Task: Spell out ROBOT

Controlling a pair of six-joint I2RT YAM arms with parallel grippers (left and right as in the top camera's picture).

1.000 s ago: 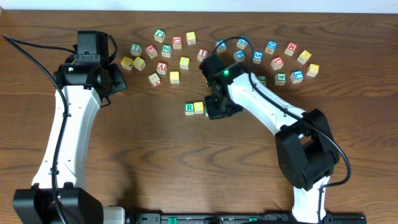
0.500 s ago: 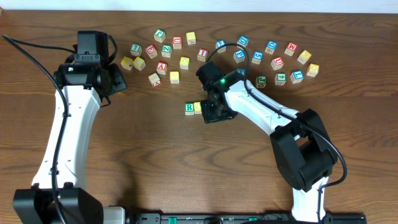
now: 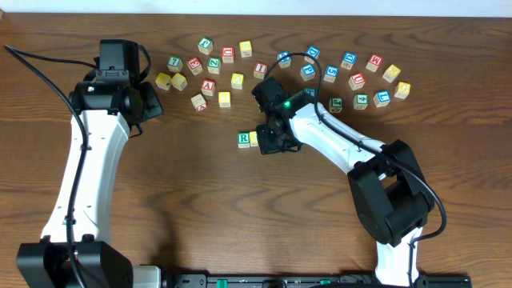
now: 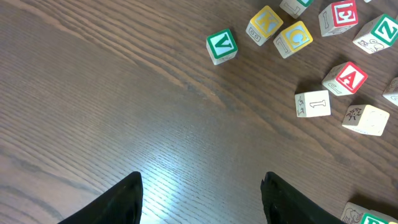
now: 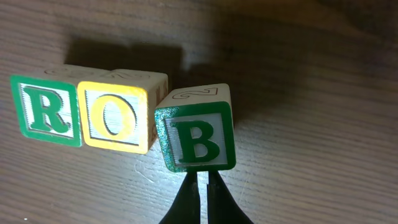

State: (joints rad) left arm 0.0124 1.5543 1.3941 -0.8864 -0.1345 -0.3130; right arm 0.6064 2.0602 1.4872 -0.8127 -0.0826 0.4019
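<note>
In the right wrist view three cubes stand in a row on the wooden table: a green R cube [image 5: 46, 111], a yellow O cube [image 5: 115, 118] and a green B cube [image 5: 196, 137]. The B cube is slightly turned, with its left corner against the O cube. My right gripper [image 5: 202, 180] is shut and empty, its tips touching the B cube's near edge. From overhead, the R cube [image 3: 243, 138] and O cube [image 3: 254, 138] show just left of the right gripper [image 3: 272, 138], which hides the B cube. My left gripper [image 4: 202, 199] is open over bare wood, at the far left [image 3: 148, 104].
Several loose letter cubes lie scattered along the table's far side [image 3: 320, 72]; their letters are hard to read from overhead. The left wrist view shows a green V cube [image 4: 221, 46], a yellow K [image 4: 265, 25], a yellow C [image 4: 293, 38] and a red A [image 4: 345, 79].
My right gripper has moved left towards the R and O cubes and now partly covers the yellow cube from overhead. The left arm has not moved.
</note>
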